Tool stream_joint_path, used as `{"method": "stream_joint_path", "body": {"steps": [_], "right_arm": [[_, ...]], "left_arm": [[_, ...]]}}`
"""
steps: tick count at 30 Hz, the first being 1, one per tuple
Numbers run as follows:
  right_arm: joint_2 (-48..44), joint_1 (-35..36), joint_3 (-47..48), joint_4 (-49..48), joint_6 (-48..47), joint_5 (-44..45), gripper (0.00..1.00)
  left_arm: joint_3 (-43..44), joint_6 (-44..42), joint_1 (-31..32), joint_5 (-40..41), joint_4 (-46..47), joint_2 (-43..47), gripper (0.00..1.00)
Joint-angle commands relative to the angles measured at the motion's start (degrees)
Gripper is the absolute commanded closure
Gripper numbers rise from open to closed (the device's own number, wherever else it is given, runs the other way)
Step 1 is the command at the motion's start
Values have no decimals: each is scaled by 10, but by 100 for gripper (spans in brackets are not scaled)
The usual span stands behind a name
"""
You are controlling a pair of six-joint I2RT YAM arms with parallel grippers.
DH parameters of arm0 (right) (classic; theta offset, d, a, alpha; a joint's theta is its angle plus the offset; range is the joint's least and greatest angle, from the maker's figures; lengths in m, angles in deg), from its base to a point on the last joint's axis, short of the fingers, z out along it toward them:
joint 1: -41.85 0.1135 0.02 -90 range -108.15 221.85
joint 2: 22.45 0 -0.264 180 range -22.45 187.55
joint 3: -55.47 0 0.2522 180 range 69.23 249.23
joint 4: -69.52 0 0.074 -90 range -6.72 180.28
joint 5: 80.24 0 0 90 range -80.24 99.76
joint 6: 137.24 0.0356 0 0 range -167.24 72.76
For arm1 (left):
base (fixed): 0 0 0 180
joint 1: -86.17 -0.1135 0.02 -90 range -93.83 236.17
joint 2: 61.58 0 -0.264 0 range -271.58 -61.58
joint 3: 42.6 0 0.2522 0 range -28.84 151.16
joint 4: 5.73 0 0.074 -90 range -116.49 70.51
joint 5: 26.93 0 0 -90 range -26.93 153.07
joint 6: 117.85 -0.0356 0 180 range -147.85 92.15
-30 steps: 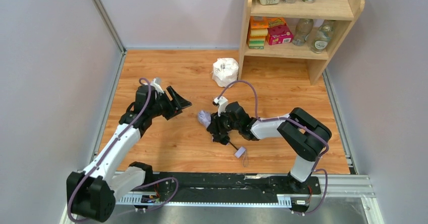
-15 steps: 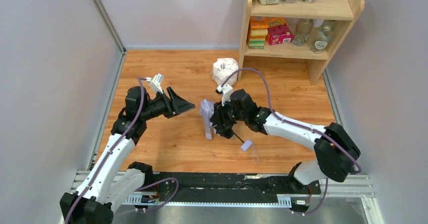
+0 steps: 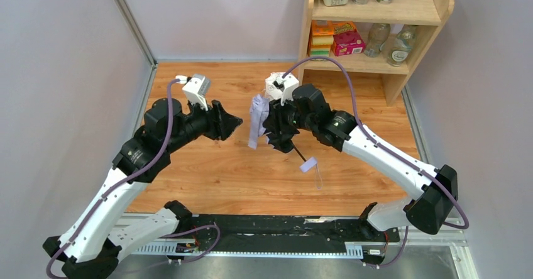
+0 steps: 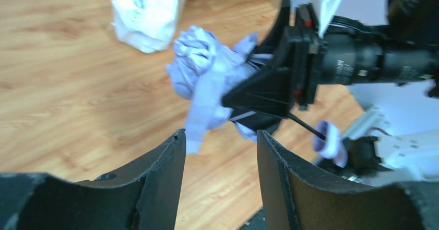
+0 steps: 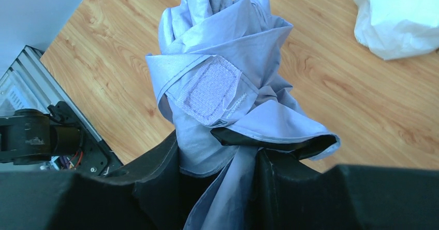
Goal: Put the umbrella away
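Observation:
The umbrella (image 3: 256, 123) is folded, its pale lavender canopy bunched and hanging upright above the floor. My right gripper (image 3: 271, 128) is shut on the canopy cloth (image 5: 222, 80), whose black underside shows at the jaws (image 5: 220, 152). The thin black shaft (image 3: 299, 152) slants down to the small lavender handle (image 3: 308, 164) with its strap. My left gripper (image 3: 234, 124) is open just left of the umbrella, apart from it. In the left wrist view its gap (image 4: 220, 144) holds nothing, and the canopy (image 4: 207, 80) and handle (image 4: 327, 142) lie beyond its fingers (image 4: 168, 160).
A white plastic-wrapped lump (image 4: 142, 15) lies on the wood floor beside the foot of the wooden shelf unit (image 3: 377, 62), which holds boxes, bottles and cups. Grey walls close in the left and right sides. A metal rail (image 3: 276, 232) runs along the near edge.
My right arm has lifted the umbrella off the floor and carried it farther back. My left arm has risen and swung toward it, its jaws a little narrower than before.

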Motion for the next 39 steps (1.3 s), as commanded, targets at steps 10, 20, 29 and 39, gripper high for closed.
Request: {"method": "stream_joint_path", "body": {"steps": [10, 20, 29, 39], "right_arm": [[-23, 0, 110, 87, 175, 124, 100], [-22, 8, 136, 90, 190, 139, 100], [-21, 17, 141, 93, 191, 150, 100], [-30, 21, 131, 100, 175, 150, 100]], "left_arm": [[84, -115, 107, 194, -48, -125, 38], [125, -121, 167, 296, -31, -211, 39], [154, -123, 181, 344, -37, -270, 44], [179, -136, 181, 369, -60, -315, 93]]}}
